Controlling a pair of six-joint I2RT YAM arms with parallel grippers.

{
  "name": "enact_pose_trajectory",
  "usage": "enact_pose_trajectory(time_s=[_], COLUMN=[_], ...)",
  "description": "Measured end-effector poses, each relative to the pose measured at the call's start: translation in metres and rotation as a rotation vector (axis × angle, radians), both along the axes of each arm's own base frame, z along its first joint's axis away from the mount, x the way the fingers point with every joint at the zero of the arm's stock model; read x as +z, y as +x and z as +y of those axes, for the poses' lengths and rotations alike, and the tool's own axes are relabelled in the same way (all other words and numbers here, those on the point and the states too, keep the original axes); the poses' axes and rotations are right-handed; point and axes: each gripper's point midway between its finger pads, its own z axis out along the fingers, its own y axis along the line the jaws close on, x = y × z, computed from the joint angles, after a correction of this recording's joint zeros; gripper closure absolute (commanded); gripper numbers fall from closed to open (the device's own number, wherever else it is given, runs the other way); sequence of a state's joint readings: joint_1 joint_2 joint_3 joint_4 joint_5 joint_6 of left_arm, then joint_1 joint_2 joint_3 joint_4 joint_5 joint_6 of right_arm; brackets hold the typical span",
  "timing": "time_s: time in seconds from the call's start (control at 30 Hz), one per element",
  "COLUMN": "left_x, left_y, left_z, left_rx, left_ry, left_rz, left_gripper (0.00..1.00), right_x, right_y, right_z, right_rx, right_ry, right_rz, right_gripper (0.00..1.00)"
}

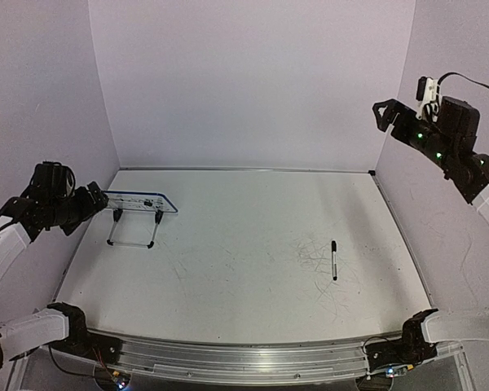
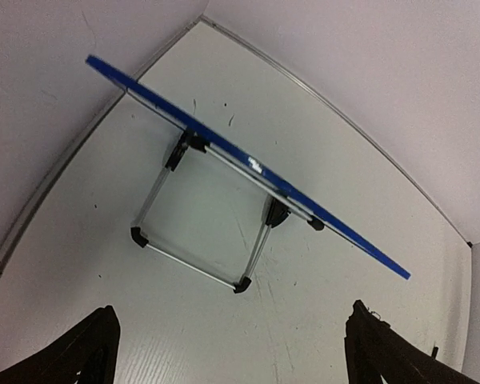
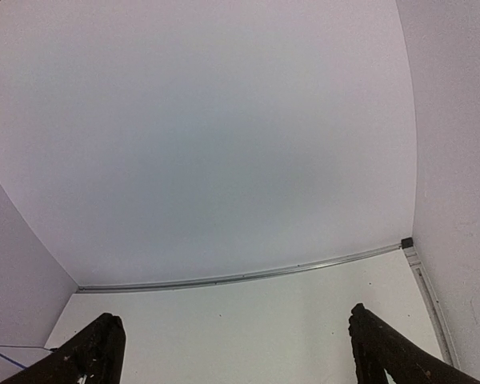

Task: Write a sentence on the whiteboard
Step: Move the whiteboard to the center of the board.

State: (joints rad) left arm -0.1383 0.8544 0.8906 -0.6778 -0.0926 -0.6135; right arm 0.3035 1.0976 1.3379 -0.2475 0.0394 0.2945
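Both tools open, the whiteboard propped just ahead of the left one.

The left tool [image 1: 96, 200] hovers low over the scuffed white worktop [image 1: 244, 220], fingers [image 2: 92, 348] spread wide and holding nothing. The small white whiteboard with a thin dark-blue rim [image 2: 248, 164] stands directly in front of it on its black-footed wire stand [image 2: 194, 268], near the fingertips but apart from them. It is seen almost edge-on, so its writing face cannot be read. The right tool [image 1: 383, 114] is raised high, facing the back wall, its fingers [image 3: 92, 352] also wide apart and empty. A slim black marker pen [image 1: 334, 261] lies flat on the worktop, well below the right tool and far from the left.
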Motion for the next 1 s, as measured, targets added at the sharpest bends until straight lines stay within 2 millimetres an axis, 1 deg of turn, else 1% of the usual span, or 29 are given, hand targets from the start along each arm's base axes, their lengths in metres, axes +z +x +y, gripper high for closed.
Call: enact_pose_trajectory(time_s=[0.1, 0.2, 0.27, 0.33, 0.43, 0.5, 0.57, 0.63, 0.7, 0.77, 0.83, 0.93, 1.0], left_x=[-0.032, -0.071, -0.092, -0.106, -0.111, -0.109, -0.111, -0.112, -0.115, -0.120, -0.129, -0.142, -0.152], left_y=[-0.003, -0.004, -0.006, -0.009, -0.009, -0.003, 0.002, 0.006, 0.010, 0.017, 0.024, 0.033, 0.040], left_z=[-0.010, -0.027, -0.041, -0.062, -0.093, -0.102, -0.105, -0.107, -0.109, -0.112, -0.113, -0.113, -0.113], left_rx=[-0.023, -0.076, -0.122, -0.188, -0.277, -0.289, -0.275, -0.257, -0.243, -0.241, -0.233, -0.221, -0.222], left_ry=[-0.063, -0.122, -0.126, -0.091, -0.052, -0.054, -0.073, -0.103, -0.127, -0.127, -0.107, -0.061, -0.018], left_rz=[0.053, 0.095, 0.115, 0.116, 0.079, 0.032, 0.000, -0.030, -0.039, -0.035, -0.014, 0.017, 0.038], left_gripper=[0.01, 0.02, 0.03, 0.06, 0.12, 0.16, 0.20, 0.25, 0.30, 0.36, 0.38, 0.39, 0.43], right_x=[0.002, -0.004, -0.011, -0.015, -0.022, -0.026, -0.036, -0.050, -0.065, -0.074, -0.079, -0.078, -0.077], right_y=[-0.002, -0.003, -0.002, -0.002, -0.002, 0.000, 0.005, 0.009, 0.013, 0.014, 0.014, 0.013, 0.013], right_z=[0.005, 0.010, 0.014, 0.018, 0.026, 0.034, 0.042, 0.049, 0.054, 0.057, 0.059, 0.061, 0.061], right_rx=[0.029, 0.059, 0.080, 0.100, 0.146, 0.187, 0.221, 0.247, 0.268, 0.280, 0.289, 0.300, 0.303], right_ry=[0.009, 0.016, 0.018, 0.023, 0.031, 0.036, 0.041, 0.046, 0.051, 0.057, 0.063, 0.067, 0.068], right_rz=[-0.011, 0.002, 0.018, 0.029, 0.047, 0.060, 0.088, 0.126, 0.166, 0.192, 0.205, 0.203, 0.202], right_gripper=[0.02, 0.02, 0.02, 0.02, 0.02, 0.02, 0.02, 0.02, 0.02, 0.02, 0.02, 0.02, 0.02])
